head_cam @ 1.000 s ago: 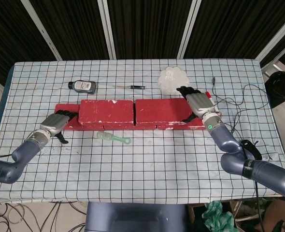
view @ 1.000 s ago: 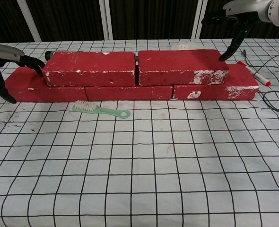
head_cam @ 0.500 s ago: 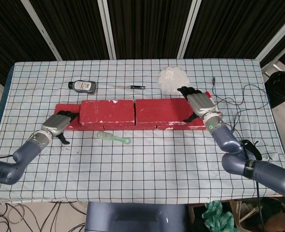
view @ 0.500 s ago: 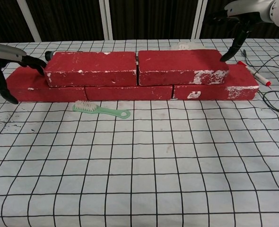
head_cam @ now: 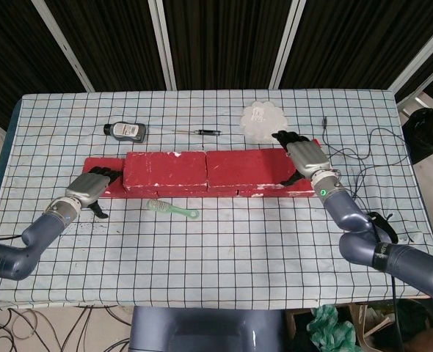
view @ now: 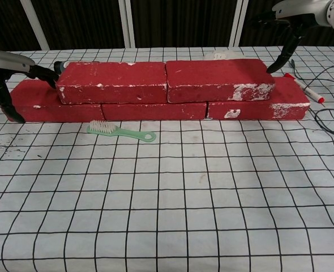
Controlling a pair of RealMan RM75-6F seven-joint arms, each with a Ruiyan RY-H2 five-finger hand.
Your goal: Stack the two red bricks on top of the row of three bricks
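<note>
Two red bricks lie end to end on the row of three: the left top brick and the right top brick, now touching. The bottom row sticks out at both ends. My left hand hangs over the row's left end, fingers spread, fingertips at the left top brick's end face, holding nothing. My right hand hovers over the row's right end, fingers apart, one fingertip near the right top brick's end.
A green brush lies just in front of the row. Behind it are a grey bottle, a pen and a white frilly pad. A red-capped marker and cables lie to the right.
The left top brick has slid right and the gap between the two top bricks has closed. My left hand moved right with it. My right hand shifted slightly away from its brick.
</note>
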